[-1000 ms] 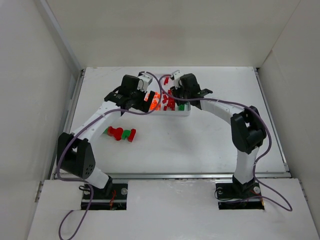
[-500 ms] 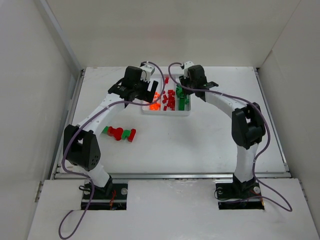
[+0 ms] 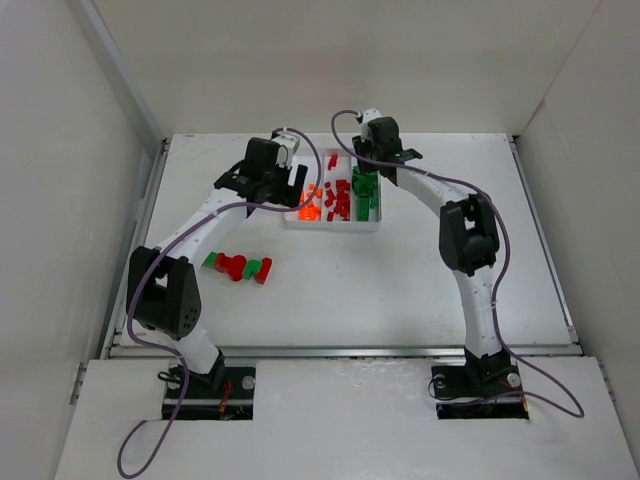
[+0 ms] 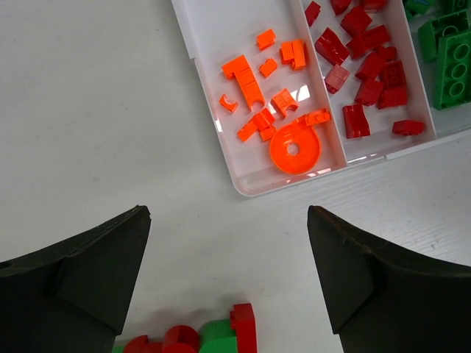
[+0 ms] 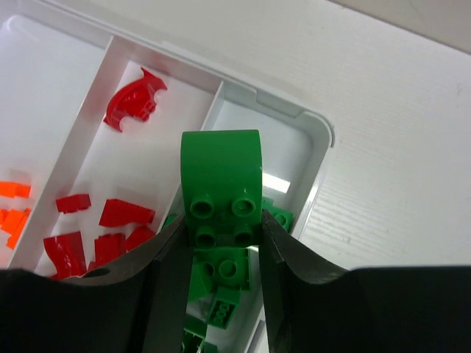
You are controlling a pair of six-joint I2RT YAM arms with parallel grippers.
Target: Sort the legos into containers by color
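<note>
While the left gripper (image 4: 228, 215) hangs above the table (image 3: 400, 290) just off the near left corner of the white tray (image 4: 246, 187), its two dark fingers (image 4: 88, 272) stand wide apart with nothing between them. Thin walls split the tray into three long compartments side by side. The left compartment holds the orange pieces (image 4: 257, 88), among them a flat round disc with a hole (image 4: 294, 149) lying close to the near end wall. The middle compartment holds the red pieces (image 4: 364, 66). The right one shows large green bricks (image 4: 450, 62) at the edge of the left wrist view.

A small cluster of loose red and green pieces (image 3: 240, 267) lies on the table well apart from the tray, on the left arm's side and nearer the arm bases. Its upper edge shows at the bottom of the left wrist view, between the fingers.

The right gripper (image 5: 221, 229) is closed to a narrow gap on a green brick (image 5: 221, 165), one finger pressed against each side. The brick has a rounded far end and four studs facing the camera. It sits over the far end of the right compartment, above other green pieces (image 5: 221, 309); whether it touches them cannot be told. To its left, a curved red piece (image 5: 135, 99) lies alone near the far end of the middle compartment.
</note>
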